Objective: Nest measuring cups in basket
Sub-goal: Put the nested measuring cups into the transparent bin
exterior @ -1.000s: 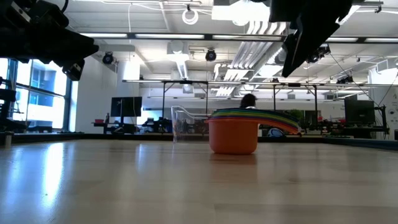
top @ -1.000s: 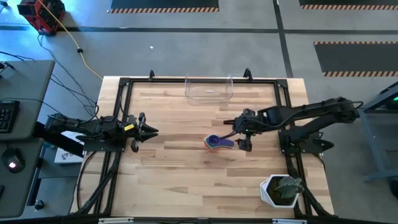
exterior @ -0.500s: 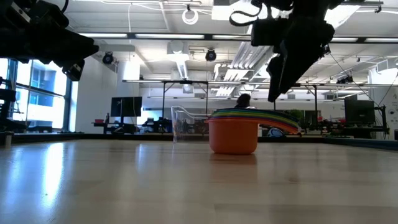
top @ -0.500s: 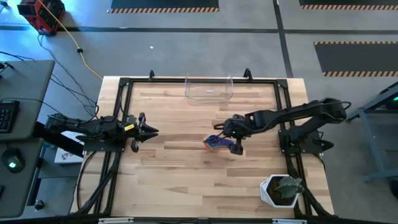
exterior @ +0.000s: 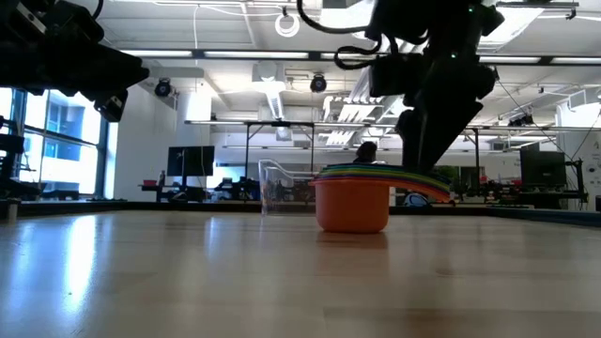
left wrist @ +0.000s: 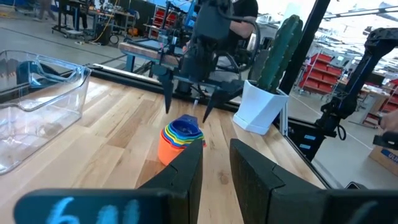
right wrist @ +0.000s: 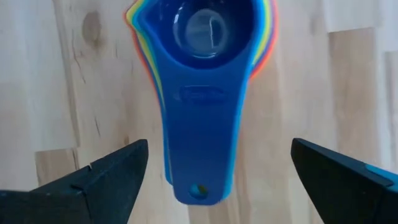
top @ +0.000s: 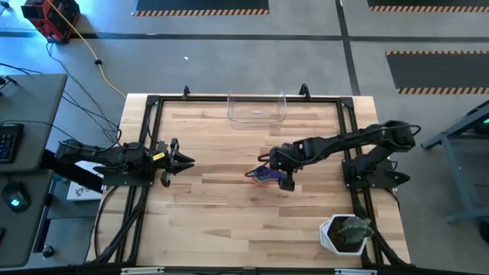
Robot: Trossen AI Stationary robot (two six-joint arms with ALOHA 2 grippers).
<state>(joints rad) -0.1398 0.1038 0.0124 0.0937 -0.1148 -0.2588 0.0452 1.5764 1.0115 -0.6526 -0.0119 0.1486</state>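
Observation:
The measuring cups (top: 260, 175) stand nested in one stack on the table's middle, resting on the orange outer cup (exterior: 352, 207), with a blue cup (right wrist: 208, 37) on top. Their stacked handles (right wrist: 202, 124) point toward the table's right. My right gripper (right wrist: 221, 180) hangs open over the handles, pointing down, one finger on each side and touching nothing; it also shows above the cup stack (left wrist: 180, 134). My left gripper (top: 187, 161) waits nearly closed near the table's left edge. The clear basket (top: 257, 108) sits at the far edge.
A white pot with a green plant (top: 344, 233) stands at the near right corner of the table. Bare wood lies between the cup stack and the basket (left wrist: 37, 93). A black frame rail (top: 153, 99) runs round the table's edge.
My right gripper has moved toward the table's left and come down, from beside the handles' free ends to over the stacked handles. Its fingers have stayed open.

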